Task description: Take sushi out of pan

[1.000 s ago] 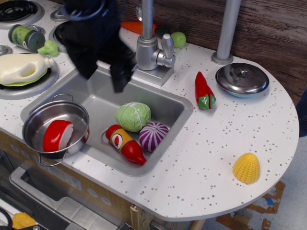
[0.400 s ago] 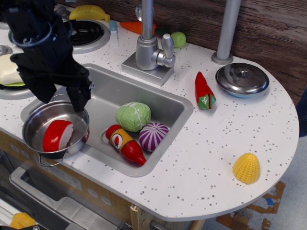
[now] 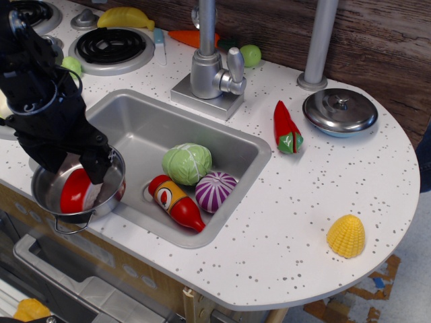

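The sushi (image 3: 75, 193), glossy red top on a white base, lies on its side inside the pan (image 3: 46, 200), a shiny steel pot at the counter's front left edge next to the sink. My black gripper (image 3: 69, 167) hangs directly over the pan, its jaws spread apart with the fingertips just above the sushi's far end. It covers the pan's back rim. The gripper is open and holds nothing.
The sink (image 3: 145, 124) holds a green cabbage (image 3: 186, 163), a purple cabbage (image 3: 215, 190) and a ketchup bottle (image 3: 176, 202). The faucet (image 3: 209, 70) stands behind it. A chili pepper (image 3: 287, 128), a steel lid (image 3: 339, 111) and a corn piece (image 3: 346, 235) are on the right counter.
The gripper has swung from above the sink's back left corner leftward and down to just over the pan. The sushi and pan have not moved.
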You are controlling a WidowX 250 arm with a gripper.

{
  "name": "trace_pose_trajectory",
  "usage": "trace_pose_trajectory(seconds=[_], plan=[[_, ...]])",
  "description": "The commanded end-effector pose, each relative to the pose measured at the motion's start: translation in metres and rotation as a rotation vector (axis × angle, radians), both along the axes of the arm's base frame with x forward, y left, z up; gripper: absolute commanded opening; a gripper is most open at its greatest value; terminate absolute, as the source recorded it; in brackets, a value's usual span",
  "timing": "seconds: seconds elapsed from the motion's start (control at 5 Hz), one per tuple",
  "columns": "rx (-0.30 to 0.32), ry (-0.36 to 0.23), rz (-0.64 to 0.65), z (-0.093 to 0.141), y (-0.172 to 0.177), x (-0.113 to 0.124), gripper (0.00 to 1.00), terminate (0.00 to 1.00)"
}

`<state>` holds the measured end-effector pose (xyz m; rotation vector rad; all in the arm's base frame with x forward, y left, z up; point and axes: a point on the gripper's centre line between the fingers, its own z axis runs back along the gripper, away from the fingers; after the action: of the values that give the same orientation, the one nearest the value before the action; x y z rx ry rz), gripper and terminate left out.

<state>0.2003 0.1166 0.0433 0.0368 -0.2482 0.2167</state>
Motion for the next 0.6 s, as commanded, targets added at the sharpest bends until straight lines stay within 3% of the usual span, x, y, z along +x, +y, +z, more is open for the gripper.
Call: trace_pose_trajectory(seconds=[0.0,0.4], plan=[[0.012,-0.017,-0.031,-0.004,0.006,-0.004,1.00,0.00],[-0.013,-0.012,-0.045,-0.016,0.008,-0.006,1.00,0.00]])
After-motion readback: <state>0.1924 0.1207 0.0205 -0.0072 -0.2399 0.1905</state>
